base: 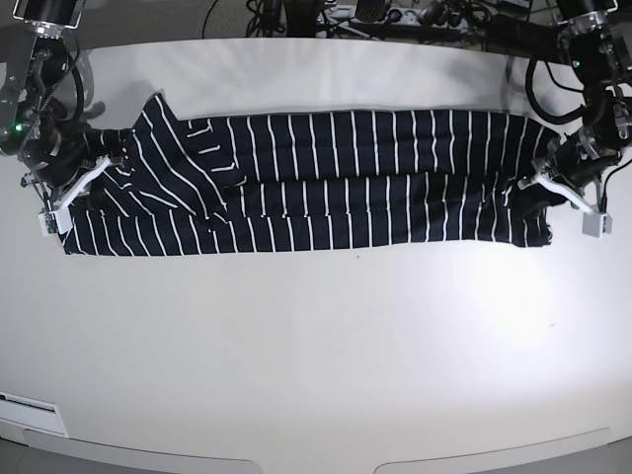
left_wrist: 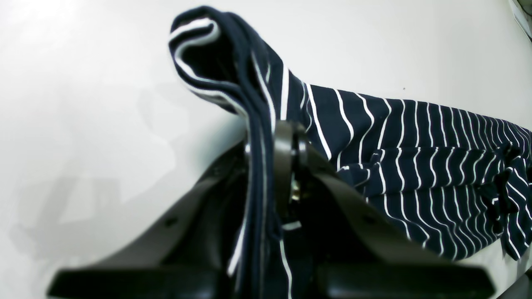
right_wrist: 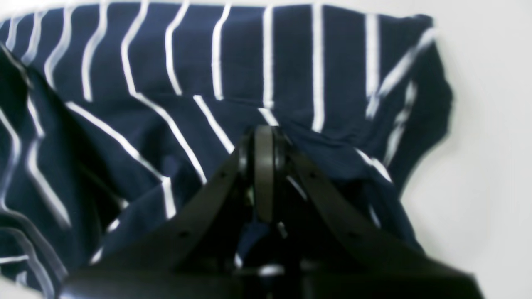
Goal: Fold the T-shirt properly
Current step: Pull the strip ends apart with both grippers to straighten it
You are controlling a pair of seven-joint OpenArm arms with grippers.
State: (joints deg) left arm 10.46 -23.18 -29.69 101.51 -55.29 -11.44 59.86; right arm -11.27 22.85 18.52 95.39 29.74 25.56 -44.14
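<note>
The dark navy T-shirt with thin white stripes lies stretched in a long band across the far half of the white table. My left gripper is at the band's right end in the base view. In the left wrist view the left gripper is shut on a bunched edge of the shirt, raised a little off the table. My right gripper is at the band's left end. In the right wrist view the right gripper is shut on a fold of the shirt.
Black cables and arm bases run along the table's back edge. A white strip lies near the front left corner. The table's curved front edge is at the bottom of the base view.
</note>
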